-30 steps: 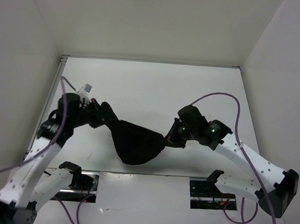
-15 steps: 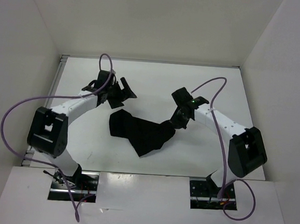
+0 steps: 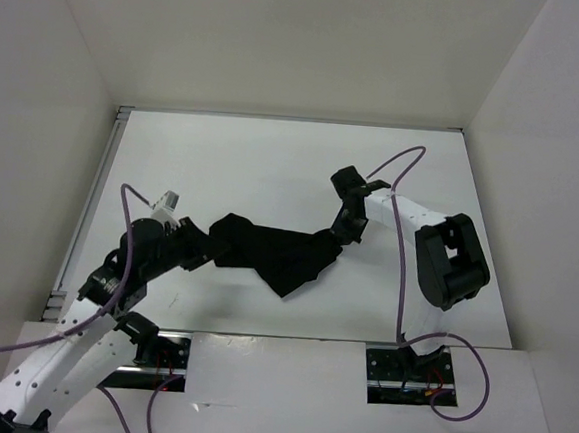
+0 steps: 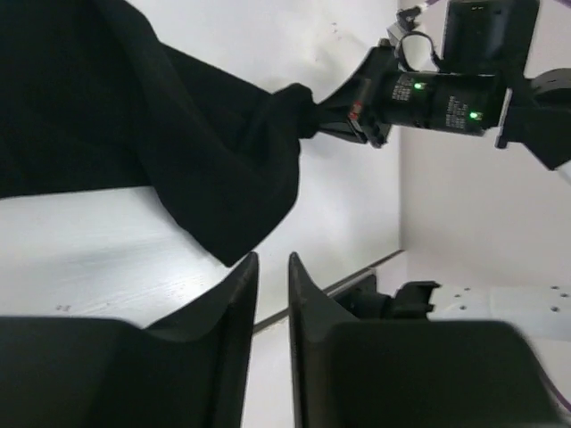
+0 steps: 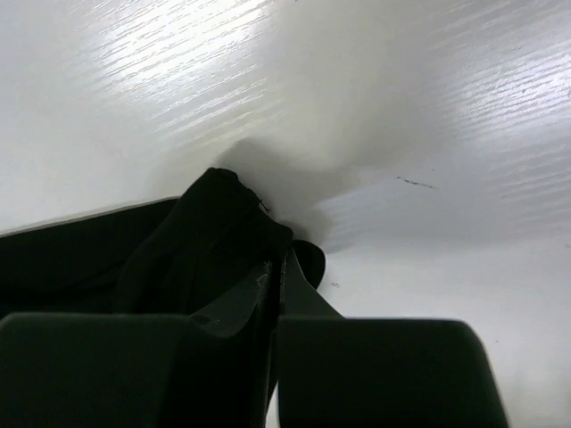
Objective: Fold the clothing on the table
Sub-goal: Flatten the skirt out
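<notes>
Both corners want an even grip before any fold, so the left pincer, jaws narrowly apart and empty well above the left corner of the clothing, should widen first. Opposite, the right pincer pinches the right corner, the clothing drawn out across the middle of the table; the left arm reaches raised and forward; the right arm doubles back at its elbow.

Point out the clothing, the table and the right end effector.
clothing (image 3: 276, 258): top view, middle of the fabric.
table (image 3: 273, 165): top view, bare far surface.
right end effector (image 3: 338, 234): top view, between its fingertips.

The black clothing lies stretched sideways on the white surface. Its right end is bunched.
</notes>
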`<state>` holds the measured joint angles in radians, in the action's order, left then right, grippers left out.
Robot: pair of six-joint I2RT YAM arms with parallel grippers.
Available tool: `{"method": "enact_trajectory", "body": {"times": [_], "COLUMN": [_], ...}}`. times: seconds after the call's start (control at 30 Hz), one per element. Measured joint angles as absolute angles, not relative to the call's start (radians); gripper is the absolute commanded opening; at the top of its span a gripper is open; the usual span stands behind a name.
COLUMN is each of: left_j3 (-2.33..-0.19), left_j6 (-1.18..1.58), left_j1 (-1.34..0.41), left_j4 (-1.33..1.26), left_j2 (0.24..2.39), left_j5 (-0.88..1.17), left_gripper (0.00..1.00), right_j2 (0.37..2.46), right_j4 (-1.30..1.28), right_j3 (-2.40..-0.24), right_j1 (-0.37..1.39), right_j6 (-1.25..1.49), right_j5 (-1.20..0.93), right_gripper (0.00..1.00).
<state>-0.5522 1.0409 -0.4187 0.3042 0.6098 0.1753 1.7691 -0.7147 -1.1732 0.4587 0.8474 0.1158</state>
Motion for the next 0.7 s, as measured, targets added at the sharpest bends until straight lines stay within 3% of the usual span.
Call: {"method": "enact_trajectory", "body": {"times": [0.1,0.13,0.23,0.5,0.6,0.63,0.7], "left_j3": [-0.454,-0.422,-0.359,-0.336,-0.36,-0.368,-0.389], "left_j6": [1.099,1.112,1.158,1.245,1.266,1.268,1.282], "left_j1": [-0.422,-0.422,-0.43,-0.477,-0.522,-0.536,-0.566], "left_j4": [0.296,0.297,0.311,0.219,0.155,0.132,0.082], "left_j2": [0.53,0.537,0.584,0.794,0.947,0.998,1.088], "left_j5": [0.189,0.193,0.205,0.165,0.141,0.136,0.128], "left_gripper": [0.48,0.67,0.83,0.84,0.76,0.68,0.66], "right_j2": [1.779,1.779,1.779,1.779,1.779,1.779,1.777], "right_j4": [-0.71,-0.71,-0.709,-0.709,-0.709,-0.709,-0.71], "right_j3": [-1.173,-1.174,-1.177,-1.179,-1.179,-1.179,-1.179], "right_j1": [0.446,0.445,0.444,0.444,0.444,0.444,0.444], "right_j6": [0.838,0.837,0.832,0.828,0.828,0.828,0.828], "right_j5": [0.111,0.109,0.102,0.091,0.09,0.091,0.091], "right_gripper": [0.0,0.0,0.0,0.0,0.0,0.0,0.0]}}
